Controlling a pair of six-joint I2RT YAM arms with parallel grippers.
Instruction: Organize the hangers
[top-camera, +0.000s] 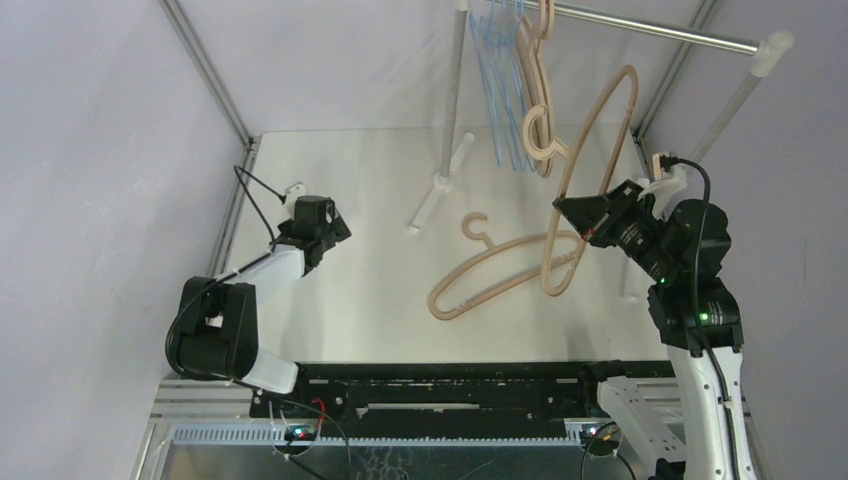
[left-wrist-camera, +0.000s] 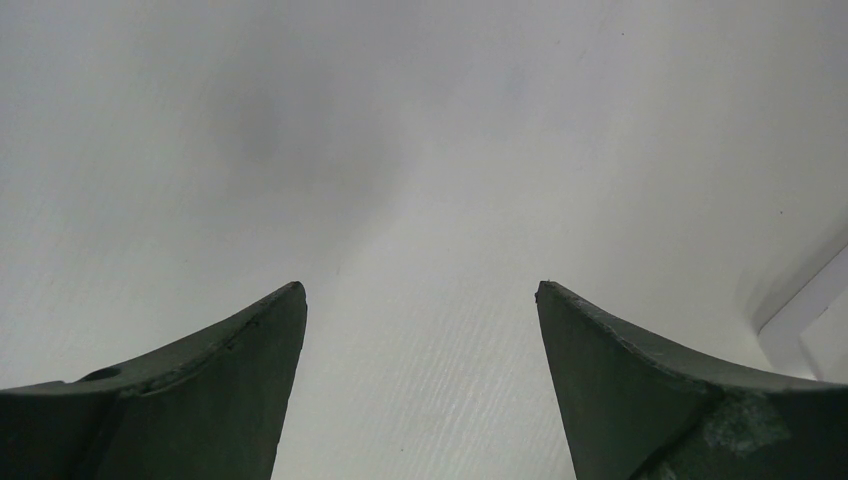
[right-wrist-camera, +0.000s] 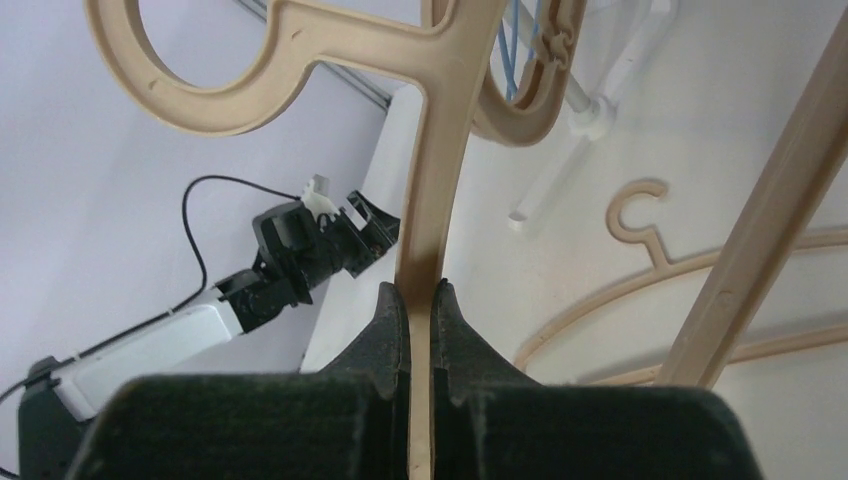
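Closest to the lens: right gripper (right-wrist-camera: 420, 310), clamped on the slim bar of a tan hanger (right-wrist-camera: 440, 150). Held up off the table (top-camera: 360, 180), hook end far and high, pointing toward the rail (top-camera: 650, 28) but not yet on it.

Already on the rail: light-blue hangers (top-camera: 500, 90) bunched at its left end, with a hung tan hanger (top-camera: 547, 18) just right of them. Flat on the table, left of the right gripper: a loose tan hanger (right-wrist-camera: 657, 258) (crossed in the top view by the low end of the held one; touching or not, cannot tell).

Over at the left, left gripper (left-wrist-camera: 420, 300), jaws wide apart, nothing between them, above bare table.

Likely trouble from here:
- Pivoting of the held hanger in so narrow a pinch, throwing the hook off line for the rail.
- Snagging on the hung tan hanger, very close to the hook now, and possibly knocking it or the blue ones down.
- Dragging the loose one along if the low end catches it on the lift.
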